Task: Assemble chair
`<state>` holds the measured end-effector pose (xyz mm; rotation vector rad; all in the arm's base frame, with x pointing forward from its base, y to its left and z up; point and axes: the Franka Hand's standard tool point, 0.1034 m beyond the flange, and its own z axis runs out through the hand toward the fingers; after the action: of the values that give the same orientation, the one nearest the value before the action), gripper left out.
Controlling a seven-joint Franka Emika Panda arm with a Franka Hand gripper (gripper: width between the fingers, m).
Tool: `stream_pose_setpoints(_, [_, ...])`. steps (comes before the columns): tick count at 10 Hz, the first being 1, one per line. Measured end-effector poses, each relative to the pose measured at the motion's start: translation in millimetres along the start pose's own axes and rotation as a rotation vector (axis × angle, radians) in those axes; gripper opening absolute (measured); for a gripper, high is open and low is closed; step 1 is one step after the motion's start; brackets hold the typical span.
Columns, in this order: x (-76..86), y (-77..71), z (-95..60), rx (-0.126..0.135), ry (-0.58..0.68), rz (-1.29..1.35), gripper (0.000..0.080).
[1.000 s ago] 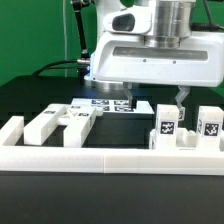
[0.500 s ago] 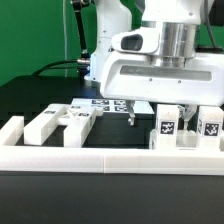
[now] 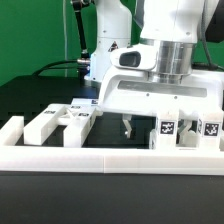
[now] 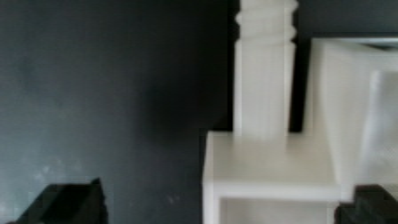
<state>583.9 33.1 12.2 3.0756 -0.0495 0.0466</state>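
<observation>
Chair parts point(image 3: 60, 122) lie loose on the black table point(image 3: 30, 95): blocky white pieces at lower left of the exterior view, two tagged posts point(image 3: 166, 130) at lower right, all just behind the white border rail point(image 3: 100, 152). Gripper point(image 3: 150, 124) hangs low at centre right. Wrist view: slim post point(image 4: 263, 70) and block point(image 4: 267, 175) sit between the dark fingers point(image 4: 68, 203). Jaws spread wide, gap visible beside one finger, nothing gripped.
</observation>
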Motion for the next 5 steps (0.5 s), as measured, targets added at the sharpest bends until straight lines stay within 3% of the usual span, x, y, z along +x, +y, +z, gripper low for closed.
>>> stream_pose_setpoints(4, [-3.0,1.6,5.7,-0.004,-0.008,0.0,0.0621])
stream_pose_setpoints(5, [-3.1,1.7,5.7,-0.004,-0.008,0.001,0.0446])
